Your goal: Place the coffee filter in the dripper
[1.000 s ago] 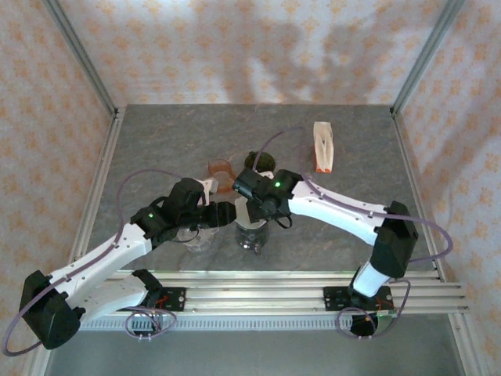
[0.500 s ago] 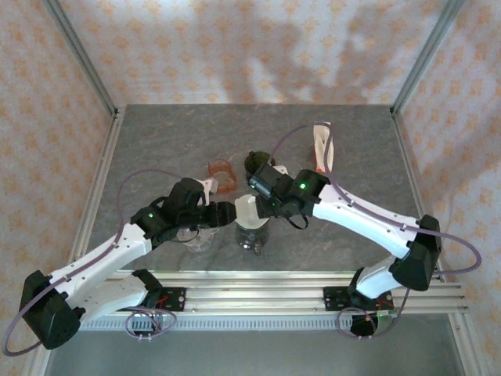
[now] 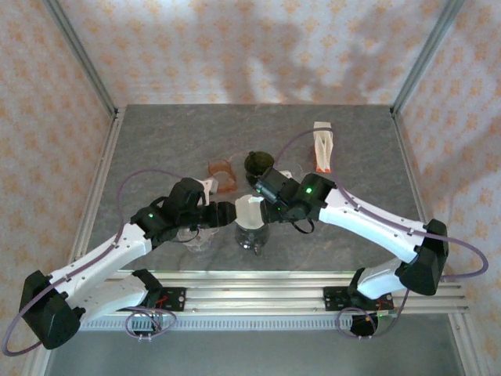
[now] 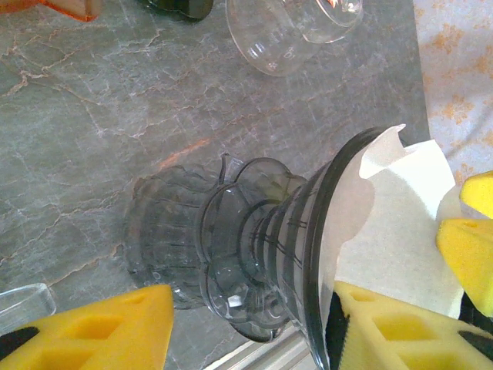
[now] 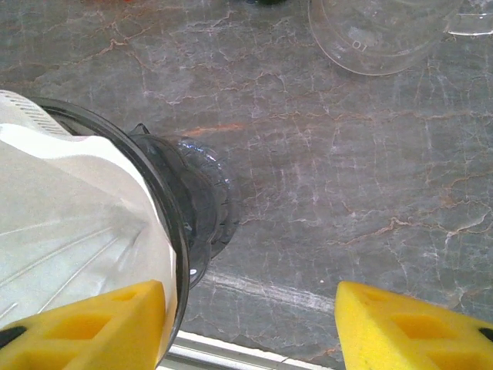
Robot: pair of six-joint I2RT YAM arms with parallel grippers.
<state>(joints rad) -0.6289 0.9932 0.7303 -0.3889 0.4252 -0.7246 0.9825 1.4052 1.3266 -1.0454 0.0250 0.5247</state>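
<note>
One coffee filter (image 4: 393,231) stands mouth-up, axis vertical, in the dripper (image 4: 285,247); right jaws released, left jaws' hold unclear.

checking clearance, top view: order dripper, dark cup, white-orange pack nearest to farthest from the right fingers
From the right fingers:
1. dripper, right beside them, table centre
2. dark cup, just behind them
3. white-orange pack, back right, clearly farthest

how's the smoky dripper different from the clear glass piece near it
The dripper is smoky grey and ribbed; the clear glass piece is colourless and looks smooth. The dripper holds a white paper filter; the glass piece has no paper in it. Both are see-through.
</note>
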